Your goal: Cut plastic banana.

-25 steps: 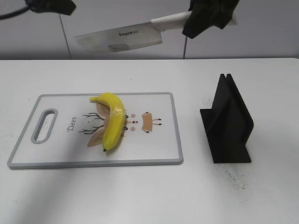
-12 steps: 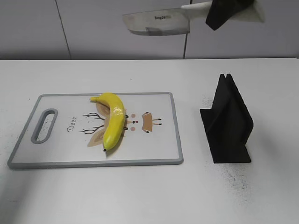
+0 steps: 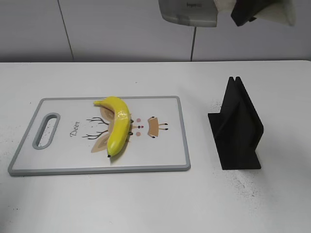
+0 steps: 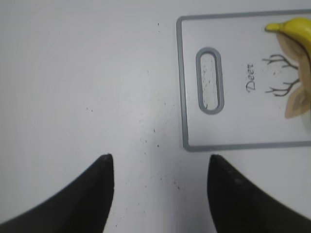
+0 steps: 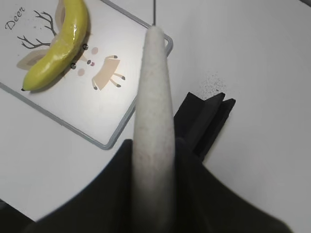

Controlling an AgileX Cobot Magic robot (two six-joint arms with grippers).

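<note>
The plastic banana (image 3: 117, 125) lies whole on the white cutting board (image 3: 165, 150), over its deer drawing; it also shows in the right wrist view (image 5: 58, 43) and at the edge of the left wrist view (image 4: 294, 29). My right gripper (image 3: 250, 10) is at the top edge of the exterior view, shut on the white handle (image 5: 154, 121) of a knife (image 3: 189, 10), whose blade points left, high above the table. My left gripper (image 4: 160, 162) is open and empty above bare table left of the board; it is out of the exterior view.
A black knife stand (image 3: 236, 127) stands on the table right of the board, also in the right wrist view (image 5: 204, 116). The board has a handle slot (image 3: 46, 130) at its left end. A white wall is behind the table.
My right gripper has carried the knife up and to the right, away from above the board. The left arm has left the exterior view. The banana has not moved.
</note>
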